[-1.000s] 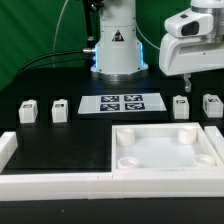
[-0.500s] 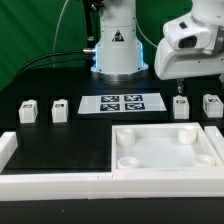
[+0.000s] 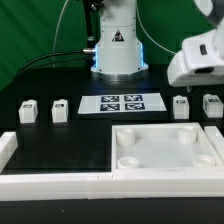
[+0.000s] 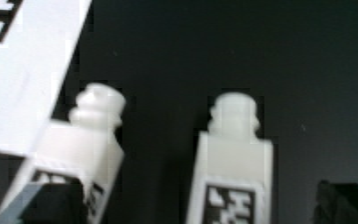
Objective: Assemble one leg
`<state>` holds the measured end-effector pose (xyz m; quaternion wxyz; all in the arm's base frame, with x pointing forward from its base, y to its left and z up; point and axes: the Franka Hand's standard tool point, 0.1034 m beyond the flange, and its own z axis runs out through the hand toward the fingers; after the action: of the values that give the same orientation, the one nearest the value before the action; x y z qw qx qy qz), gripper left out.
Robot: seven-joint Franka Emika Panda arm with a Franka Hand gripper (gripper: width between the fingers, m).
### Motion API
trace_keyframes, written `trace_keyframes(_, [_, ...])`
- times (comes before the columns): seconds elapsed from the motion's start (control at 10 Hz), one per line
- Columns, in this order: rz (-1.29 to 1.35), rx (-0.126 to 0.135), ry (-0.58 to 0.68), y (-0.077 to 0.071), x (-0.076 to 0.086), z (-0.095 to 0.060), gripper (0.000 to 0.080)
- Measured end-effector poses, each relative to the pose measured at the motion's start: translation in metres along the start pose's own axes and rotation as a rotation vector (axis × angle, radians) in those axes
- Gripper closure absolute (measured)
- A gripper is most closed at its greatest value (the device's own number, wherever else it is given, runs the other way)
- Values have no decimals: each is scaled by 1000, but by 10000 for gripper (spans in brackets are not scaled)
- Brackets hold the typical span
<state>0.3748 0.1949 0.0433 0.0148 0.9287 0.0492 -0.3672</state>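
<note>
2 blurry legs (image 4: 238, 165), lower ends cut off, fingers (image 4: 357, 204) barely in frame

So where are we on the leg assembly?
Done: nothing; four legs sit loose on the table, the tray's sockets empty. In hand: the open gripper hovers over the two legs on the exterior view's right, gripping neither. Left: grasp a leg and seat it in a socket.

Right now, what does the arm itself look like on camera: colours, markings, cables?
The arm has smooth, rounded white shells with dark sections at the joints. Its white base column carries a black triangle sticker above a blue glowing ring, and black cables trail off beside it. Of the end effector, only dark, blurred fingers show in the wrist view.
</note>
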Motion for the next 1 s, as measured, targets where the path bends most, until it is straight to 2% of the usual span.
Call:
trace_keyframes(0.2, [-6, -1, -5, -4, 2, 3, 151])
trace_keyframes(0.4, [-10, 7, -17, -8, 12, 3, 151])
trace_keyframes(0.6, [-17, 1, -97, -8, 12, 6, 151])
trace_keyframes(0.8, [-17, 12, -91, -11, 24, 9, 151])
trace_keyframes(1.0, [-14, 14, -99, -9, 27, 16, 151])
